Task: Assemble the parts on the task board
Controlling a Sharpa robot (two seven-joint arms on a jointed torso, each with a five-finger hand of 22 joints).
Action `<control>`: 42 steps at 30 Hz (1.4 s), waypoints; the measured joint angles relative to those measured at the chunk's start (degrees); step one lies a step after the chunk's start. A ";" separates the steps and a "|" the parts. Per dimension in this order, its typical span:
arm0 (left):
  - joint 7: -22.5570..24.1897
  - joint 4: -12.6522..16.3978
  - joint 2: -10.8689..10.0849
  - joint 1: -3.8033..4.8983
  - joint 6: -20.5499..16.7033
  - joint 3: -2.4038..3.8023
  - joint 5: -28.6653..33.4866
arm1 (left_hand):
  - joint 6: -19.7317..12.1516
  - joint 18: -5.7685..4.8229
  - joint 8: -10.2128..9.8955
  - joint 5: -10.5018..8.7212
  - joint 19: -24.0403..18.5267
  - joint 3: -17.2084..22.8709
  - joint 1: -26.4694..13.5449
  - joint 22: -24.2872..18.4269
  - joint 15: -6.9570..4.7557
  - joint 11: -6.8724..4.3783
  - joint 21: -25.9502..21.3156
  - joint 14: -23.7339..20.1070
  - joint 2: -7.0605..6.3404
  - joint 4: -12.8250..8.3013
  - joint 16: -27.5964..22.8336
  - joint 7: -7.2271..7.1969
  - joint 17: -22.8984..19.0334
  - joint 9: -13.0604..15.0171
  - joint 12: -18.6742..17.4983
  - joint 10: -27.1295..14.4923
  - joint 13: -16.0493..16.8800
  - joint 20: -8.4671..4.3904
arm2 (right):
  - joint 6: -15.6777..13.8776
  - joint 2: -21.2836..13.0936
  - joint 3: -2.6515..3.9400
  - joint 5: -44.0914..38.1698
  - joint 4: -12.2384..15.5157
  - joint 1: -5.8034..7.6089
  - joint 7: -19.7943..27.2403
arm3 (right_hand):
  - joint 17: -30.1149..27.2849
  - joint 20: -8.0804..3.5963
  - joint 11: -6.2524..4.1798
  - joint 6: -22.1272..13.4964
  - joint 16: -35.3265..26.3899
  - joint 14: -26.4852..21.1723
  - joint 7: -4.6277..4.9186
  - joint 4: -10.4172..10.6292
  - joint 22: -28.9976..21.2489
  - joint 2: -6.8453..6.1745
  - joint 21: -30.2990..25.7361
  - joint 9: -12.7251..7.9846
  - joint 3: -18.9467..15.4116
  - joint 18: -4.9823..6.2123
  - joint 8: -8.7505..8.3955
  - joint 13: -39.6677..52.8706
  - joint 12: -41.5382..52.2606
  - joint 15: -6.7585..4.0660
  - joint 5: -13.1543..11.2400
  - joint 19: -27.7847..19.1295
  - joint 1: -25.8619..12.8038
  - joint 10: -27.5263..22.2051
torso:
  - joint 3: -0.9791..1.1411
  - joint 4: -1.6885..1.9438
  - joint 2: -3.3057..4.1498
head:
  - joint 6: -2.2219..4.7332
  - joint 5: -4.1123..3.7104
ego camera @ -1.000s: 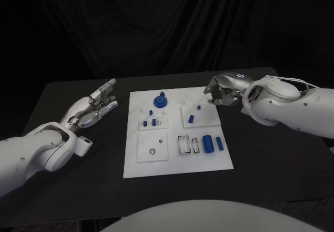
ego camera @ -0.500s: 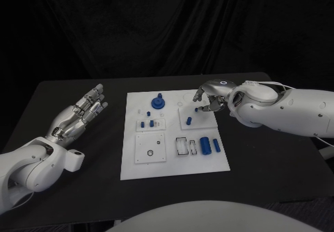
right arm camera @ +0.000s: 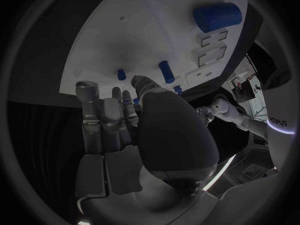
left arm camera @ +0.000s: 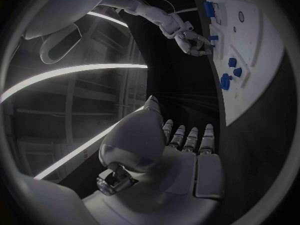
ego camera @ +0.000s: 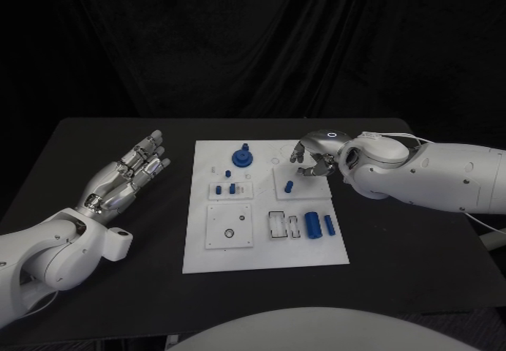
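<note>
The white task board [ego camera: 264,252] lies mid-table. On it are a blue gear-like part [ego camera: 243,155] at the far end, several small blue pegs [ego camera: 226,189], a blue peg [ego camera: 289,186] on the far-right block, and a thick blue cylinder [ego camera: 312,224] beside a slimmer one [ego camera: 329,224]. My right hand [ego camera: 314,156] hovers over the board's far right part, fingers pointing down just beyond that peg, with nothing visibly held. In the right wrist view its fingers [right arm camera: 103,115] reach toward the peg [right arm camera: 166,71]. My left hand [ego camera: 129,174] is held above the table, fingers extended, left of the board.
The black table [ego camera: 105,292] surrounds the board on all sides. In the left wrist view, my left hand [left arm camera: 178,150] faces the board [left arm camera: 250,95], with the right hand [left arm camera: 194,41] at the board's far side.
My right hand has shifted slightly above the board's far-right block and lowered its fingers. The left hand drew back slightly.
</note>
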 measured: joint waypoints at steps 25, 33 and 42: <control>0.11 -1.59 1.26 -0.32 2.50 0.00 0.32 | 0.18 -0.01 0.00 3.16 1.24 0.00 4.41 1.36 1.84 1.75 0.23 0.00 0.01 0.00 0.00 0.57 0.04 -0.01 0.20 0.10 0.04 3.06 | -2.65 1.94 0.25 -0.26 -4.52 -2.74 1.11 | -0.49 -1.14 -1.72 9.04 -0.54 0.73 -1.02 -2.17 -0.02 0.54 1.09 4.53 2.42 0.04 5.46 -1.85 -0.24 -1.25 2.83 0.73 0.82 7.11 | 0.29 0.12 -0.31 | -0.14 0.66; 0.13 -2.17 1.41 -0.61 3.03 0.00 0.34 | 0.18 -0.01 0.00 4.13 1.65 0.49 6.21 1.72 2.55 2.18 0.24 0.30 0.02 -0.49 0.00 0.57 0.05 0.03 0.43 0.11 0.08 3.88 | -3.89 2.06 0.16 -0.17 -4.86 -3.04 2.09 | -0.25 -2.05 -3.07 10.58 -0.32 1.42 -0.93 -3.03 0.02 0.96 2.67 6.26 1.86 -0.51 7.18 -1.23 0.73 -2.27 1.32 1.64 0.88 9.45 | 0.29 0.10 -0.41 | -0.39 0.92; 0.15 -2.82 1.86 -1.25 3.63 0.01 0.36 | 0.18 -0.02 0.00 5.71 1.86 0.97 7.73 1.94 2.98 2.59 0.46 0.33 0.02 -0.96 0.00 0.57 0.06 0.03 0.43 0.12 0.07 4.49 | -4.26 2.01 0.14 0.50 -4.92 -3.09 2.54 | -0.26 -2.55 -3.72 11.28 -0.32 1.72 -0.63 -4.37 0.02 1.41 3.58 6.22 1.66 -0.48 8.67 -0.94 0.95 -2.98 0.65 2.14 1.05 12.11 | 0.33 0.10 -0.52 | -0.80 0.85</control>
